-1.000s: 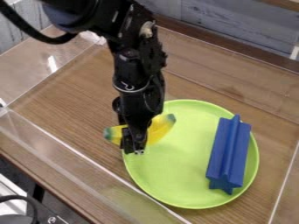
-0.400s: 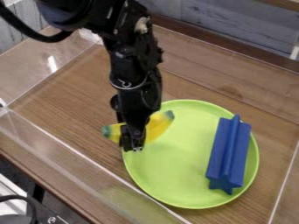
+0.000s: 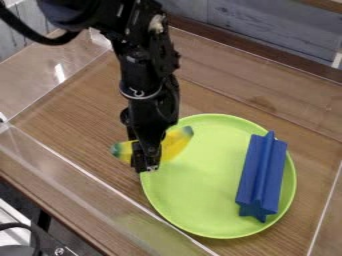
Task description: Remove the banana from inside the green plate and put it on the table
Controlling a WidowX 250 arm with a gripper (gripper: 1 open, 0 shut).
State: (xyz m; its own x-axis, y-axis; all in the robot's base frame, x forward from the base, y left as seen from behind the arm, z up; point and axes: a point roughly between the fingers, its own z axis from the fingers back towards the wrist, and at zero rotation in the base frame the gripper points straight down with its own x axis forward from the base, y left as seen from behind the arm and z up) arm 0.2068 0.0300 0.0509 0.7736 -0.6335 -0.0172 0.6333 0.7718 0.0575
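Observation:
The yellow banana (image 3: pixel 175 145) lies across the left rim of the lime-green plate (image 3: pixel 201 205). Its dark tip (image 3: pixel 122 152) sticks out over the brown table (image 3: pixel 74 110). My gripper (image 3: pixel 147 158) points straight down onto the banana's middle. Its black fingers stand on either side of the fruit and are closed on it. The middle of the banana is hidden behind the fingers. I cannot tell whether the banana rests on the rim or hangs just above it.
A blue ridged block (image 3: pixel 263 178) lies in the right half of the plate. Clear acrylic walls (image 3: pixel 54 165) border the table at the front and left. Bare wood stretches to the left of the plate and behind it.
The gripper and the banana in it have edged slightly to the left, so the banana's tip reaches a little further past the plate's rim. The jaws hold the same width.

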